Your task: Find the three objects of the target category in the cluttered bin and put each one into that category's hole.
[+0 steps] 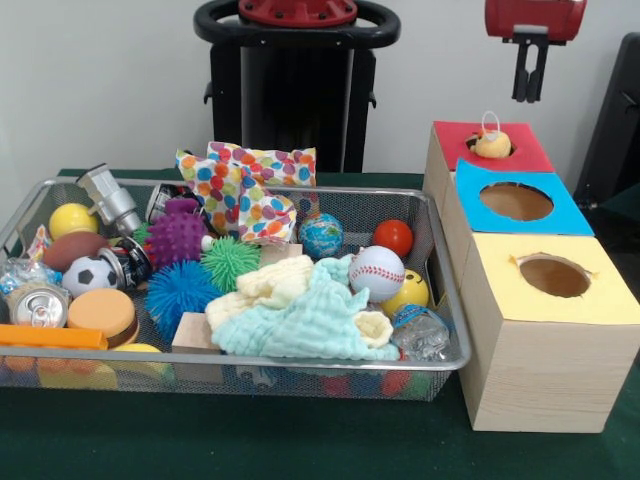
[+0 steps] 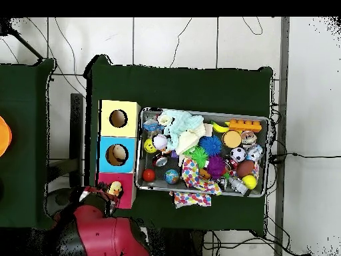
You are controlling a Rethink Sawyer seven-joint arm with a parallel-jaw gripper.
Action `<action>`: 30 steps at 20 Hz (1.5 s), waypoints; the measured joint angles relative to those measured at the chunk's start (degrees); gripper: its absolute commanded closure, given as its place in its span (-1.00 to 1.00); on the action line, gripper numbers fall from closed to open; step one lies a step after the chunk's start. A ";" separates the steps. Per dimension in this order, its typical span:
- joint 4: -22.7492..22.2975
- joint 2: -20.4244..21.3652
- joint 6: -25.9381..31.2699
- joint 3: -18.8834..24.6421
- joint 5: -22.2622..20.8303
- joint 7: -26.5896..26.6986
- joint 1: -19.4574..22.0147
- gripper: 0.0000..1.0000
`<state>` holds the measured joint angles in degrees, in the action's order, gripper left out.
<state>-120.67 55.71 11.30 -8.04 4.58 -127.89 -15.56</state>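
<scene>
The wire mesh bin point(image 1: 300, 362) fills the left of the table and is heaped with toys; it also shows in the overhead view point(image 2: 138, 153). A small yellow plush toy point(image 1: 491, 145) with a white loop sits in the red-surround hole point(image 1: 525, 150) on the far wooden box. In the overhead view the toy point(image 2: 115, 189) lies on the red surround point(image 2: 106, 180). My gripper point(image 1: 531, 78) hangs well above that hole, closed and empty. No other soft toy animal shows in the bin; the striped one is hidden.
The blue-surround hole point(image 1: 516, 201) and the yellow-surround hole point(image 1: 554, 276) stand nearer along the row of boxes. The bin holds spiky balls point(image 1: 178, 236), a baseball point(image 1: 377, 272), a globe ball point(image 1: 321, 236), pale cloths point(image 1: 300, 315), a spotted pouch point(image 1: 245, 185) and cans.
</scene>
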 measured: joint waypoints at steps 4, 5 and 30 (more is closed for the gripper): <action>1.26 -1.31 0.00 0.00 0.01 0.00 0.00 1.00; 1.51 -1.60 0.00 -0.01 0.01 0.00 -0.01 1.00; 2.51 -9.84 -6.84 0.01 -0.07 0.00 2.52 1.00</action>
<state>-118.16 45.87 4.46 -8.04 4.51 -127.89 -13.04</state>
